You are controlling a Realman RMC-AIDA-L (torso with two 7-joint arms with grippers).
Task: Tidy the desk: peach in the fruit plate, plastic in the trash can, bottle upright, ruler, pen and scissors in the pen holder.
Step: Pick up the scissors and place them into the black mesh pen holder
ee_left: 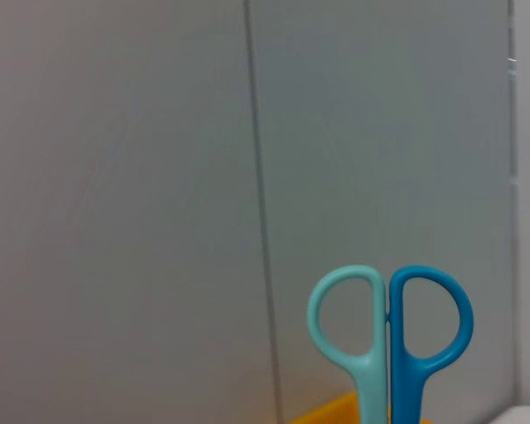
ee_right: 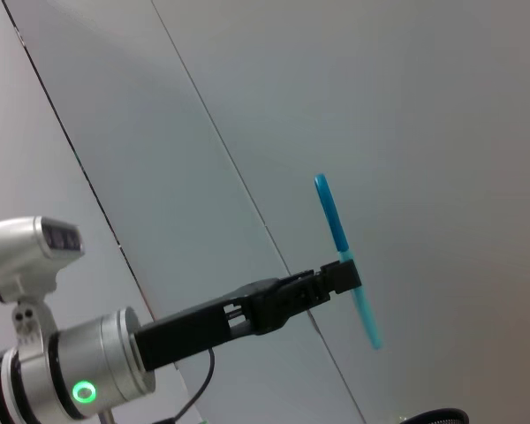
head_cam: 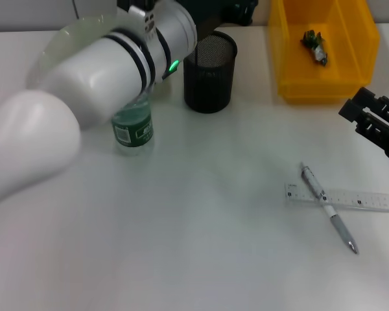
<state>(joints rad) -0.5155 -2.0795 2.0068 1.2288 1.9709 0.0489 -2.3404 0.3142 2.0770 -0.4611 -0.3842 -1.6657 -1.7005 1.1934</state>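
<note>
My left arm reaches to the back of the desk, and its gripper (head_cam: 238, 9) hangs above the black mesh pen holder (head_cam: 209, 72). The right wrist view shows this left gripper (ee_right: 339, 272) shut on the blue scissors (ee_right: 334, 216), which it holds upright in the air. Their two handle rings (ee_left: 389, 322) show low in the left wrist view. A green-labelled bottle (head_cam: 133, 128) stands upright beside the arm. The pen (head_cam: 329, 208) lies across the clear ruler (head_cam: 360, 199) at the right front. A plastic wrapper (head_cam: 314, 45) lies in the yellow bin (head_cam: 292, 58). My right gripper (head_cam: 375, 123) hovers open at the right edge. The peach is out of view.
A translucent plate (head_cam: 59, 37) at the back left is mostly hidden by my left arm. A grey panelled wall stands behind the desk. The pen holder's rim (ee_right: 435, 415) shows below the held scissors.
</note>
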